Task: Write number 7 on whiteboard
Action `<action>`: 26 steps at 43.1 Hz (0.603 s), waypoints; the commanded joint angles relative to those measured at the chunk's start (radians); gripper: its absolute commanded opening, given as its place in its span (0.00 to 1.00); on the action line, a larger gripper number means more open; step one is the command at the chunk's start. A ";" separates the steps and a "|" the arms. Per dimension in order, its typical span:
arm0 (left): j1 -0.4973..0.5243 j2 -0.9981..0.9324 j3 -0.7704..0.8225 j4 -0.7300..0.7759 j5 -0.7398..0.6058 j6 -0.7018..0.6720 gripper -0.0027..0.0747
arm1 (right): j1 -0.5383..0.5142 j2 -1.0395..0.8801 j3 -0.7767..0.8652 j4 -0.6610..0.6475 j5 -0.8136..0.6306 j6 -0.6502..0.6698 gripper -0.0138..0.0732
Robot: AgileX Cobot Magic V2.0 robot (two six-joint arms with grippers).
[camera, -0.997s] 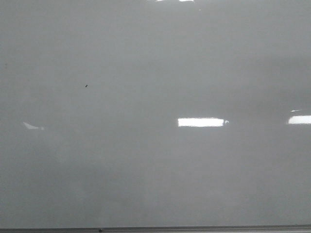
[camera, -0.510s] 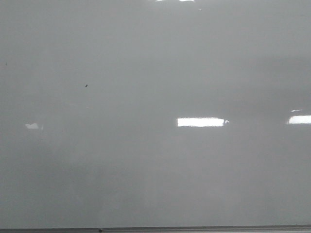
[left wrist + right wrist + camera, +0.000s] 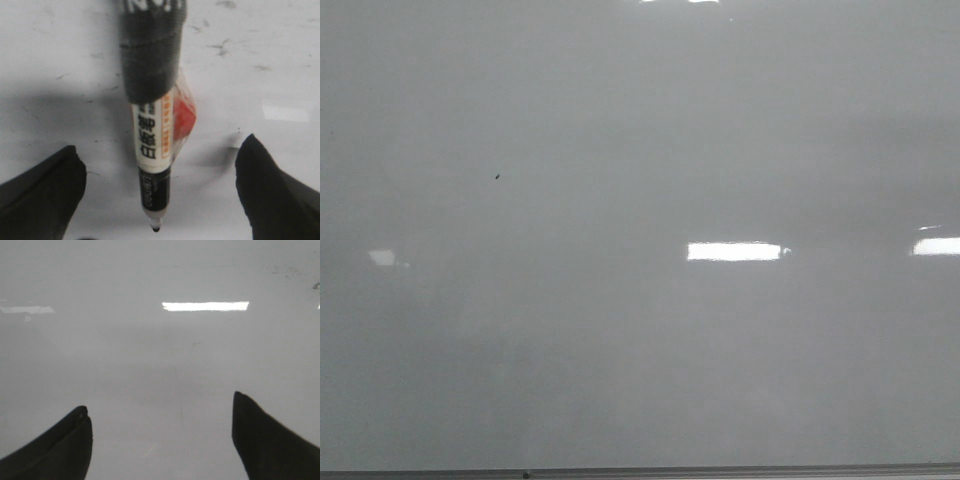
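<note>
The whiteboard (image 3: 640, 350) fills the front view, glossy pale grey with bright light reflections. No number 7 is in view on it. Neither gripper shows in the front view. In the left wrist view my left gripper (image 3: 160, 142) is open, its dark fingers (image 3: 45, 195) wide apart. Between them, touching neither, a white marker (image 3: 152, 135) with a black collar hangs from a black taped mount (image 3: 150, 55). Its tip (image 3: 156, 229) points at the board (image 3: 250, 60). My right gripper (image 3: 159, 401) is open and empty over the board (image 3: 150, 355).
A tiny dark speck (image 3: 498, 177) sits on the board's left half. A thin grey rim (image 3: 720, 471) runs along the bottom edge. Faint old smudges (image 3: 220, 47) mark the surface in the left wrist view.
The small reflection at the left of the front view has changed shape from a wedge to a small patch. Nothing else differs.
</note>
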 commanded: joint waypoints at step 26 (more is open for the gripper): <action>-0.006 -0.013 -0.036 -0.007 -0.034 -0.005 0.07 | 0.001 0.013 -0.036 0.007 -0.071 -0.002 0.84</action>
